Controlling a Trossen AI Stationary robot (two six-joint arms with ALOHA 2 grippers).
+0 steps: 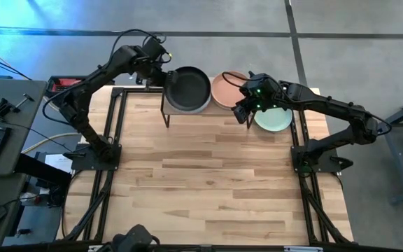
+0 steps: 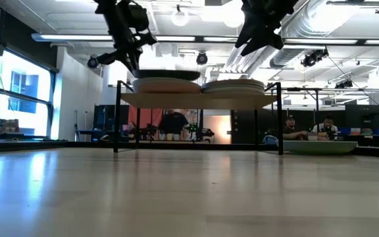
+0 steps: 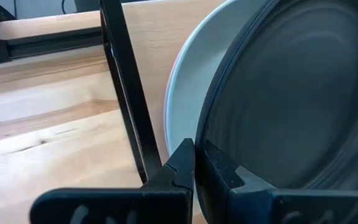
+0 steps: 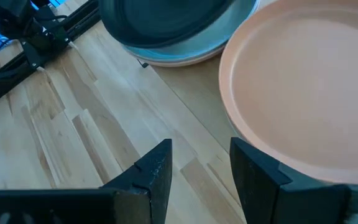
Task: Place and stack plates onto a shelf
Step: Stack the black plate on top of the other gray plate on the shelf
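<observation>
The shelf (image 2: 196, 101) stands at the table's far edge with a stack of plates on each half. My left gripper (image 1: 164, 72) is shut on a black plate (image 1: 188, 88) right over the left stack (image 2: 166, 85). A white plate (image 3: 188, 93) shows under the black one. The right stack (image 2: 235, 85) has a peach plate (image 1: 228, 89) on top. My right gripper (image 1: 246, 106) hangs open above the shelf's right end, at the near edge of the peach plate (image 4: 309, 81), and touches nothing. A pale green plate (image 1: 274, 119) lies flat on the table right of the shelf. My left gripper pinches the black plate's rim (image 3: 211, 144) at its far left edge between the two fingers. The fingers slant down from the table's far left. The plate lies about level, close over the left stack; whether it touches the stack I cannot tell.
The shelf's thin black legs (image 1: 165, 115) stand on the wooden tabletop (image 1: 208, 182), which stretches toward the near edge. Black frame rails run along both sides of the table (image 1: 110, 140). In the room beyond the table, people sit at desks (image 2: 295, 131).
</observation>
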